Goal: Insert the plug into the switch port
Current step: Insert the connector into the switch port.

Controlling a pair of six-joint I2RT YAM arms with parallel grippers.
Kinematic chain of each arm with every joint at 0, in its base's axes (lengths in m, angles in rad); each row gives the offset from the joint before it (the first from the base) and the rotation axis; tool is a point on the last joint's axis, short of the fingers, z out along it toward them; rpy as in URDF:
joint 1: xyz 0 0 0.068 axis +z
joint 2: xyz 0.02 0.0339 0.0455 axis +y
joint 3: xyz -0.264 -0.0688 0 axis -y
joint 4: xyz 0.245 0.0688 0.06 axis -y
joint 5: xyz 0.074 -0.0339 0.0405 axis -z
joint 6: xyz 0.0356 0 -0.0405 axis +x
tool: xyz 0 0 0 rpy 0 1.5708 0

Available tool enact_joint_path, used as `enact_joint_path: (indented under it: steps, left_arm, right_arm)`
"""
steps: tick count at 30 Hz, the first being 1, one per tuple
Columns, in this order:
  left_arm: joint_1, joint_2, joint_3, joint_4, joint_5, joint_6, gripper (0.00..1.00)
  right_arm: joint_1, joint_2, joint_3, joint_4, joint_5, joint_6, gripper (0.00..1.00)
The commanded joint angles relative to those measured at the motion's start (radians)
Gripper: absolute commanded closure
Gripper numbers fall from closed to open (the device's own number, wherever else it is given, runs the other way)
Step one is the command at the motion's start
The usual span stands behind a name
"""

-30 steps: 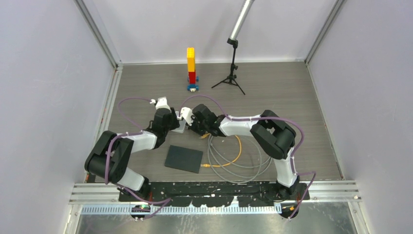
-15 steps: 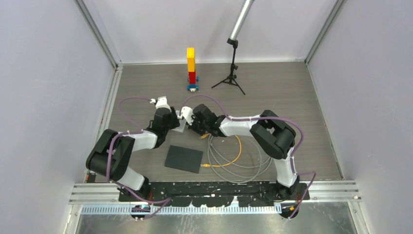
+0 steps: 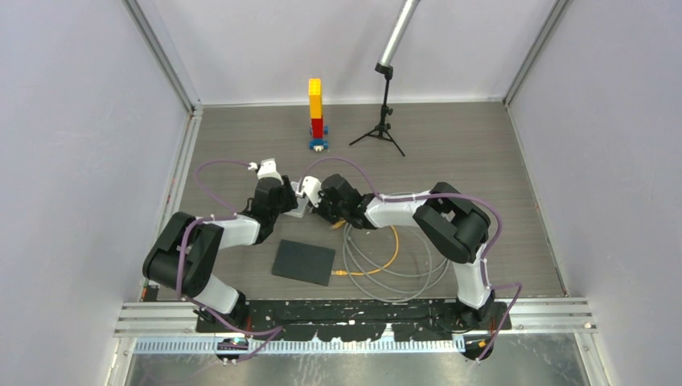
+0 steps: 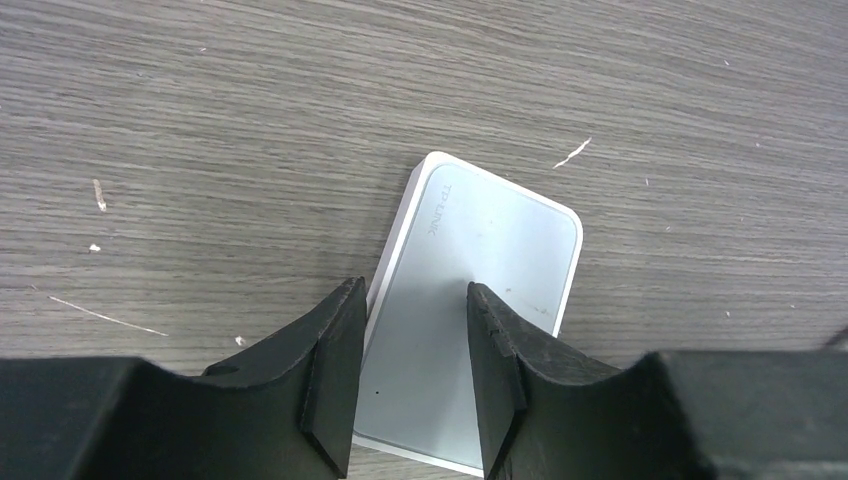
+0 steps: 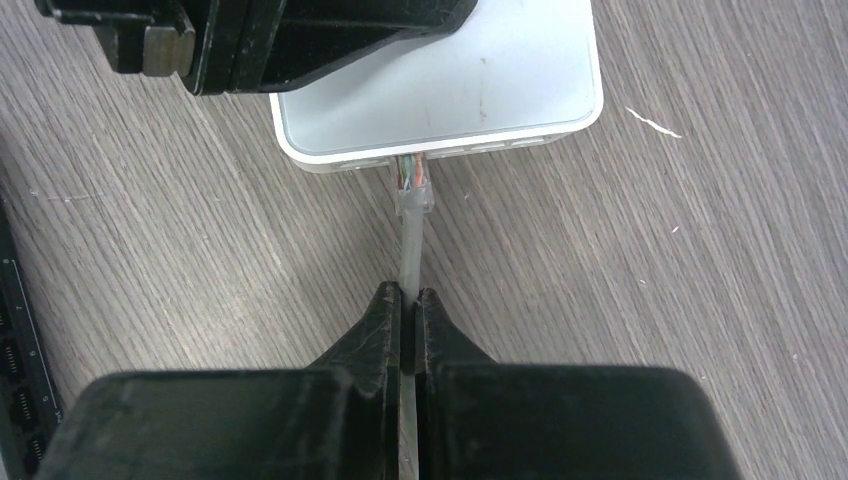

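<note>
The white switch box (image 4: 490,240) lies flat on the wood-grain table. My left gripper (image 4: 410,300) is open over its near end, with one finger at the box's left edge and the other over its top. The clear plug (image 5: 415,190) has its tip inside the switch port (image 5: 408,160) in the box's side wall (image 5: 500,140). My right gripper (image 5: 409,293) is shut on the grey cable (image 5: 410,250) just behind the plug. In the top view the two grippers meet at the box (image 3: 300,209).
A coil of grey cable (image 3: 394,277) with an orange cable (image 3: 393,245) lies right of the grippers. A black pad (image 3: 303,262) lies in front of them. A brick tower (image 3: 315,108) and a small tripod (image 3: 384,121) stand at the back.
My right gripper has stayed where it was. The left arm has hardly moved.
</note>
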Motion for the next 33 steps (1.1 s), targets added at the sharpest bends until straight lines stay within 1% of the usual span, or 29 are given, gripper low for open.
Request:
enact_joint_path:
  steps: [1, 4, 12, 21, 30, 33]
  left_arm:
    - [-0.071, 0.028, 0.002, -0.046, 0.258, -0.068, 0.58]
    - [-0.071, 0.012, 0.004, -0.054, 0.269, -0.063, 0.58]
    - [-0.071, -0.049, -0.002, -0.084, 0.296, -0.058, 0.58]
    - [-0.075, -0.086, -0.016, -0.075, 0.379, -0.060, 0.58]
    - [-0.128, -0.110, -0.001, -0.094, 0.406, -0.047, 0.59]
    - [-0.139, -0.131, 0.008, -0.106, 0.400, -0.048, 0.59]
  right_arm:
    - [0.018, -0.024, -0.044, 0.182, -0.033, 0.017, 0.99]
    - [0.017, -0.060, -0.066, 0.187, -0.026, 0.020, 1.00]
    - [0.018, -0.117, -0.069, 0.100, -0.026, 0.012, 1.00]
    - [0.038, -0.203, -0.081, -0.011, 0.006, 0.011, 1.00]
    - [0.054, -0.289, -0.089, -0.111, 0.052, 0.003, 1.00]
    - [0.058, -0.320, -0.090, -0.137, 0.095, 0.003, 1.00]
